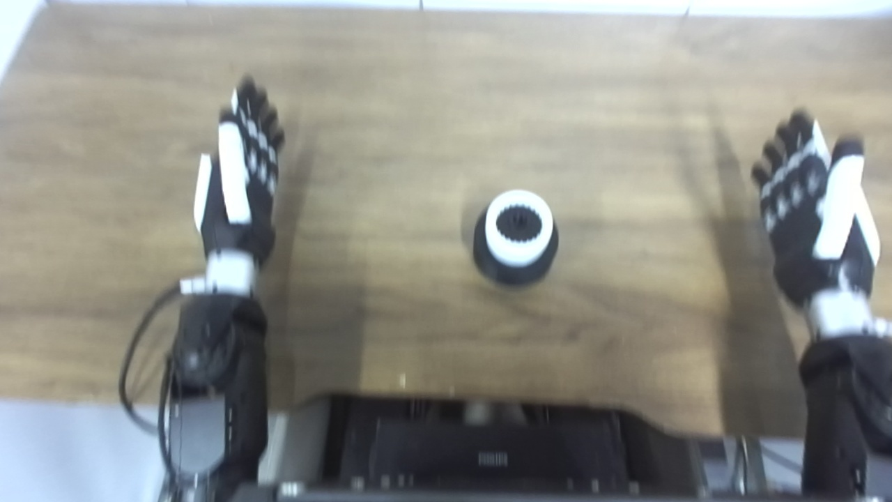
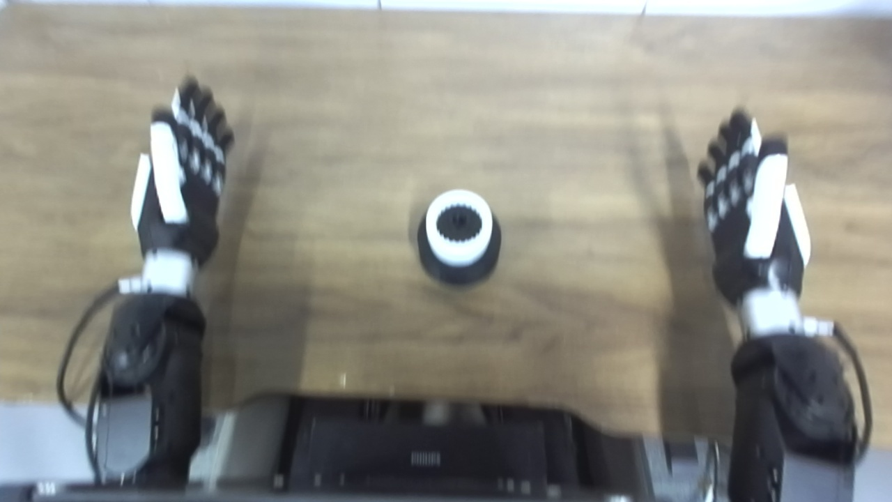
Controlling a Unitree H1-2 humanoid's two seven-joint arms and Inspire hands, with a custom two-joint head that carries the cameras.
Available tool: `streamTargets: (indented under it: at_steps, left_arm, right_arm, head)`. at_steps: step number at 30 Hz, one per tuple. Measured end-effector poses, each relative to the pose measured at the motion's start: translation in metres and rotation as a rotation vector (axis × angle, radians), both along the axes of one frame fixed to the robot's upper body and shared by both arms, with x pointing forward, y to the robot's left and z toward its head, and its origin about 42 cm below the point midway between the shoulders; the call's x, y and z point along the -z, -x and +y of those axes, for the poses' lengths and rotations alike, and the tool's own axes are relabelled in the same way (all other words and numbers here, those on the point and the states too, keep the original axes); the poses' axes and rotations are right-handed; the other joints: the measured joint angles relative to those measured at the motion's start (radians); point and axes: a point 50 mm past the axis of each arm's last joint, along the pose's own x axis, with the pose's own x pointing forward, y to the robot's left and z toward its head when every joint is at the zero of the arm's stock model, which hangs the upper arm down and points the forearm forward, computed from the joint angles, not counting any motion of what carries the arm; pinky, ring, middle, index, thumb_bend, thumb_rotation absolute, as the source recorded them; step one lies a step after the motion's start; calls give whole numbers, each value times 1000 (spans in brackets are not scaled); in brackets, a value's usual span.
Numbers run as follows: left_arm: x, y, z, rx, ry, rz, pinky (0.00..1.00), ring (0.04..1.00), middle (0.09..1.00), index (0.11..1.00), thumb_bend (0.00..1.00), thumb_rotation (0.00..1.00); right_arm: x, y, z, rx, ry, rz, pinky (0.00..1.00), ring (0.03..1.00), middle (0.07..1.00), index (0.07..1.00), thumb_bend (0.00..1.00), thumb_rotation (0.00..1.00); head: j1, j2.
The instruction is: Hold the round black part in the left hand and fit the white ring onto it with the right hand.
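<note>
The round black part (image 1: 516,266) stands in the middle of the wooden table (image 1: 446,84). The white ring (image 1: 519,228) sits on top of it, its toothed inner hole showing dark. My left hand (image 1: 239,176) hovers far to the left of the part, fingers stretched out and holding nothing. Far to the right, my right hand (image 1: 817,207) is likewise spread flat and holds nothing. Neither hand touches the part or the ring. The picture is slightly blurred.
The table's front edge runs just above the robot's dark torso (image 1: 481,446) at the bottom. A black cable (image 1: 132,376) loops beside the left forearm. A pale wall strip lies beyond the table's far edge.
</note>
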Motion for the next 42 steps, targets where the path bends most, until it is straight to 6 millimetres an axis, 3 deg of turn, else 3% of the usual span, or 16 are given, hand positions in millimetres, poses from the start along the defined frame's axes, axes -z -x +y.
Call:
streamTargets:
  at_steps: [1,5,7,11,20,42]
  left_arm:
    - [1,2,0,-2,-5,0,1000,1000,1000,1000,534,979]
    - [8,4,1,-7,-13,-1,1000,1000,1000,1000,524,972]
    - [10,5,0,-7,-11,5,1000,1000,1000,1000,508,978]
    - [16,7,1,7,-8,3,1000,1000,1000,1000,490,979]
    - [22,7,2,23,3,-9,1000,1000,1000,1000,483,964]
    - [23,1,4,41,-14,-11,1000,1000,1000,1000,442,935]
  right_arm:
    - [2,2,1,-1,-1,-2,1000,1000,1000,1000,577,1000]
    - [6,2,4,-10,-5,-20,1000,1000,1000,1000,557,1000]
    - [7,3,5,-15,-4,-29,1000,1000,1000,1000,549,1000]
    - [13,6,7,-17,6,-31,1000,1000,1000,1000,539,1000]
    - [25,7,9,-13,22,-26,1000,1000,1000,1000,561,1000]
    - [34,5,12,-16,27,-61,1000,1000,1000,1000,513,1000]
  head:
    - [-3,-28]
    - [-12,-74]
    - [-12,-74]
    - [-25,-120]
    - [-57,-172]
    - [-64,-201]
